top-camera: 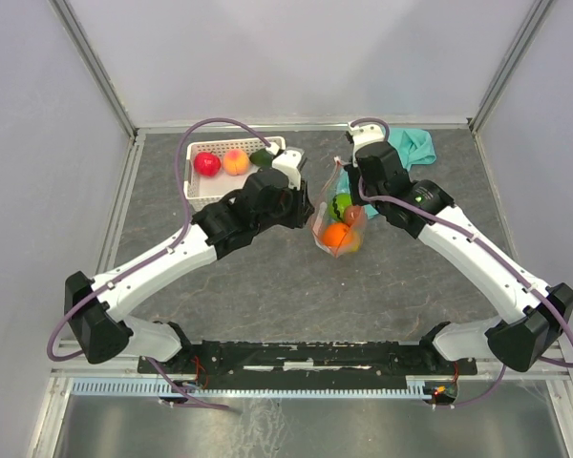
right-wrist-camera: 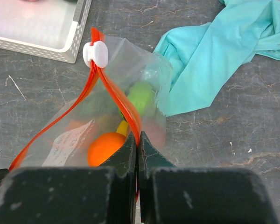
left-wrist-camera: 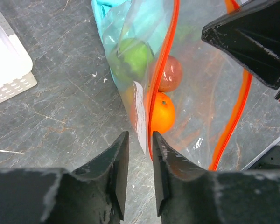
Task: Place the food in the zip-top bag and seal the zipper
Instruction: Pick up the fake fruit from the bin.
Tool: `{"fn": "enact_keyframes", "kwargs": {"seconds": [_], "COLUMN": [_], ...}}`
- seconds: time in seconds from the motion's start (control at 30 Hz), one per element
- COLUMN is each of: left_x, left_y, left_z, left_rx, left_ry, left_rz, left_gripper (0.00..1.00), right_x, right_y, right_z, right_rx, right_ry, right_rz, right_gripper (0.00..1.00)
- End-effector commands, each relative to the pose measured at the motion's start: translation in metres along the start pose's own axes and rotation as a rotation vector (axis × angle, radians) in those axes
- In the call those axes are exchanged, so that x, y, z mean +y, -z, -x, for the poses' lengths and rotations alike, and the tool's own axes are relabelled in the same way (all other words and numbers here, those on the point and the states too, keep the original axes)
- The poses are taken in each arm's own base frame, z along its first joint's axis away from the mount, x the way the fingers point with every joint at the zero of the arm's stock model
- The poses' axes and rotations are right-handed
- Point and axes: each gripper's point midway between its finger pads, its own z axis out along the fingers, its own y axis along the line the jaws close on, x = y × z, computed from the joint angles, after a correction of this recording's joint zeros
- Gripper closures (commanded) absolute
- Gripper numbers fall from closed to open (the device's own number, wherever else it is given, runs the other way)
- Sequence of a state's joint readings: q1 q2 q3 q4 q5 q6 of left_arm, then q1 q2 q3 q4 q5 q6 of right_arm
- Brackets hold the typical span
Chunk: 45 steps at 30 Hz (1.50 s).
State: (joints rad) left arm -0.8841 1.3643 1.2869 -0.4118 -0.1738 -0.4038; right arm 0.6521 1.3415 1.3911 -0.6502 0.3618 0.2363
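The zip-top bag [top-camera: 339, 221] hangs between my two grippers with its mouth open. It holds an orange [left-wrist-camera: 162, 112], a green fruit [left-wrist-camera: 135, 56], a brownish-red one [left-wrist-camera: 170, 73] and a yellow one [right-wrist-camera: 122, 127]. My right gripper [right-wrist-camera: 138, 135] is shut on the red-orange zipper [right-wrist-camera: 116, 95], below its white slider [right-wrist-camera: 94, 53]. My left gripper [left-wrist-camera: 140, 135] is narrowly open, with the bag's other zipper edge [left-wrist-camera: 165, 60] and a white label just at its fingertips. A red fruit [top-camera: 207, 163], a peach one [top-camera: 235, 161] and a dark green one [top-camera: 262, 157] lie in the white basket [top-camera: 202, 196].
A teal cloth [top-camera: 415, 145] lies crumpled at the back right, right behind the bag; it also shows in the right wrist view [right-wrist-camera: 224, 56]. The basket's corner [left-wrist-camera: 9, 74] is to the left of my left gripper. Grey walls ring the table.
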Motion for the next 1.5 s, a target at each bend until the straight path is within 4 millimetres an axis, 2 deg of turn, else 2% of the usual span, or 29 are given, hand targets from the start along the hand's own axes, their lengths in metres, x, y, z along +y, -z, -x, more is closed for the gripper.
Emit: {"fn": "enact_keyframes", "kwargs": {"seconds": [0.0, 0.13, 0.27, 0.43, 0.53, 0.8, 1.03, 1.3, 1.47], "left_x": [-0.012, -0.008, 0.012, 0.057, 0.094, 0.177, 0.246, 0.309, 0.332], "left_y": [0.013, 0.016, 0.014, 0.004, -0.004, -0.032, -0.071, -0.108, -0.132], "left_z": [0.038, 0.044, 0.049, 0.054, 0.057, 0.051, 0.034, 0.027, 0.033], "left_rx": [-0.137, -0.155, -0.165, -0.158, -0.141, -0.107, -0.016, 0.012, 0.001], "left_ry": [0.021, 0.025, 0.04, 0.05, 0.055, 0.089, 0.177, 0.21, 0.195], "left_rz": [-0.051, -0.048, -0.006, 0.09, 0.162, 0.362, 0.499, 0.624, 0.632], "left_gripper": [0.63, 0.53, 0.4, 0.26, 0.21, 0.13, 0.11, 0.1, 0.08], "right_x": [0.001, 0.001, 0.0, 0.003, 0.004, 0.006, 0.014, 0.017, 0.021], "right_y": [0.006, 0.005, 0.002, -0.002, -0.005, -0.01, -0.014, -0.015, -0.017], "right_z": [0.022, 0.022, 0.022, 0.022, 0.022, 0.022, 0.023, 0.023, 0.021], "right_rx": [-0.086, -0.089, -0.092, -0.088, -0.085, -0.076, -0.07, -0.063, -0.049], "right_ry": [-0.06, -0.064, -0.067, -0.068, -0.062, -0.046, -0.042, -0.025, -0.023], "right_rz": [0.014, 0.009, 0.0, 0.003, 0.004, 0.007, 0.039, 0.055, 0.072], "right_gripper": [0.98, 0.98, 0.98, 0.98, 0.98, 0.98, 0.98, 0.98, 0.98]}}
